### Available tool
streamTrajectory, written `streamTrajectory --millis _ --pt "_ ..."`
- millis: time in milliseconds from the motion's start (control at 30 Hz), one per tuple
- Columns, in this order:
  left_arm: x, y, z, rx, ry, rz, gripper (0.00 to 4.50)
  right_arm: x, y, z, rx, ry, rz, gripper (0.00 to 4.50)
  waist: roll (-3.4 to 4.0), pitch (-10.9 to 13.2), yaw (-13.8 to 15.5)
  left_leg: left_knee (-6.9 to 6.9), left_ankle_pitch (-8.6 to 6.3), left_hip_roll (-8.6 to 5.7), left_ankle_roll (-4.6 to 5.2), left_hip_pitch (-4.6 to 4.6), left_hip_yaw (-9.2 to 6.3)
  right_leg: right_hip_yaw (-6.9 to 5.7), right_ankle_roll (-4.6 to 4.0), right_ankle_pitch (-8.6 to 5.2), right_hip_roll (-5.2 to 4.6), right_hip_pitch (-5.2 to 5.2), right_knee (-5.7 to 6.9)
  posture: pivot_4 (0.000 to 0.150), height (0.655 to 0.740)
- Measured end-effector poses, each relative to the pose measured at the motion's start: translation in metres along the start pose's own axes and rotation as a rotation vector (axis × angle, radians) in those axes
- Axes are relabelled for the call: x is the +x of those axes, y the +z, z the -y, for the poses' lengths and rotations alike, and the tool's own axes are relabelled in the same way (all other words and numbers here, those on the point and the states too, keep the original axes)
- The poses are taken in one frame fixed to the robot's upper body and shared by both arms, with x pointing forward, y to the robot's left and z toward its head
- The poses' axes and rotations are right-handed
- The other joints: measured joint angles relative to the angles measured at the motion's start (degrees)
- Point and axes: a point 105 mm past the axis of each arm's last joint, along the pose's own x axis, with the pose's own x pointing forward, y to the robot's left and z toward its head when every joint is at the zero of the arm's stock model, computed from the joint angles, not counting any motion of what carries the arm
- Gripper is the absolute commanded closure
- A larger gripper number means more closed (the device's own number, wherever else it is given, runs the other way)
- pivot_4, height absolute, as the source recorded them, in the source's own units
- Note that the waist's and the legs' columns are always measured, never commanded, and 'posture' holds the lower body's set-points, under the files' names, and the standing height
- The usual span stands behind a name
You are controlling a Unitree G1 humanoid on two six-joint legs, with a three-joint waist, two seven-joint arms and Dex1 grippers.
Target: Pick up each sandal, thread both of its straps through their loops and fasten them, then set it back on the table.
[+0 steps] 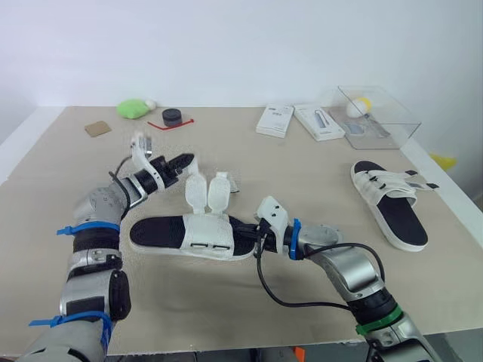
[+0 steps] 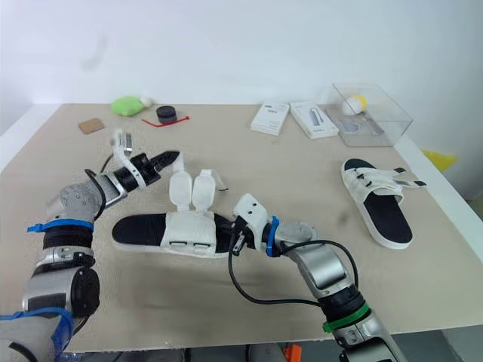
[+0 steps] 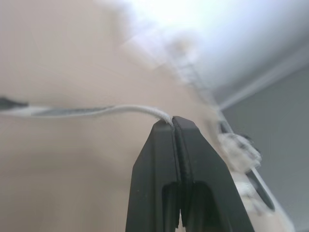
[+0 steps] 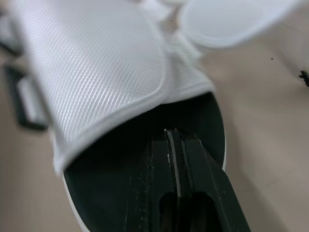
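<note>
As right end effector [image 4: 173, 131] rests closed on the sandal [image 1: 162, 232], left end effector [image 3: 173, 120] pinches its strap [image 3: 120, 109]

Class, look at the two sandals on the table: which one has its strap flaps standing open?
The near sandal: its two white flaps stand upright, while the far-right sandal has its straps lying across it.

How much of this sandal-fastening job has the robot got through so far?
Done, apparently: the far sandal lies on the table, looking strapped shut. In hand: the near sandal, with the closed right tool resting on it and the closed left tool by its two straps, which stand open. Left: threading and fastening both.
</note>
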Motion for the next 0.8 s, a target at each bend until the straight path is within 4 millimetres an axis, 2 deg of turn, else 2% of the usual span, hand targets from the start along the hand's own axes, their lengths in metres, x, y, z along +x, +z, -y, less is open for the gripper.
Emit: streamTrajectory --millis 133,233,300,533,667,800 --pt "-0.01 -0.008 0.035 0.564 -0.18 -0.042 4.45 -0.003 -0.002 -0.001 -0.015 0.011 -0.009 4.5 0.09 -0.05 0.11 0.0 -0.03 0.0 -0.03 0.07 0.11 0.11 -0.25 -0.15 -0.01 0.09 -0.07 0.15 0.74" --pt "-0.022 -0.03 0.056 0.953 -0.353 -0.056 4.45 -0.004 -0.002 0.0 -0.027 0.006 -0.013 4.5 0.11 -0.03 0.27 0.04 -0.03 0.0 -0.02 0.05 0.13 0.14 -0.28 -0.18 -0.01 -0.05 -0.15 0.15 0.74" --pt "-0.027 -0.039 0.063 1.116 -0.445 -0.044 4.45 -0.004 -0.003 0.0 -0.034 0.003 -0.016 4.5 0.14 -0.02 0.3 0.06 -0.01 0.01 0.02 0.04 0.14 0.14 -0.28 -0.21 -0.02 -0.08 -0.27 0.15 0.74" --pt "-0.056 -0.054 0.05 1.491 -0.571 0.005 4.45 -0.004 -0.003 -0.001 -0.063 0.013 -0.018 4.5 0.21 0.02 0.3 0.07 -0.07 0.01 0.2 0.0 0.18 0.15 -0.23 -0.21 -0.05 -0.09 -0.29 0.15 0.74" --pt "-0.067 -0.061 0.038 1.554 -0.593 -0.046 4.45 -0.004 -0.002 -0.002 -0.073 0.021 -0.016 4.5 0.24 0.03 0.25 0.07 -0.17 0.0 0.38 0.01 0.18 0.15 -0.23 -0.21 -0.03 -0.08 -0.15 0.15 0.74" --pt "-0.077 -0.066 0.029 1.571 -0.593 -0.086 2.77 -0.004 -0.002 -0.002 -0.082 0.024 -0.018 4.5 0.3 0.07 0.25 0.07 -0.19 0.01 0.42 0.01 0.17 0.14 -0.22 -0.21 -0.01 -0.08 -0.02 0.15 0.74"
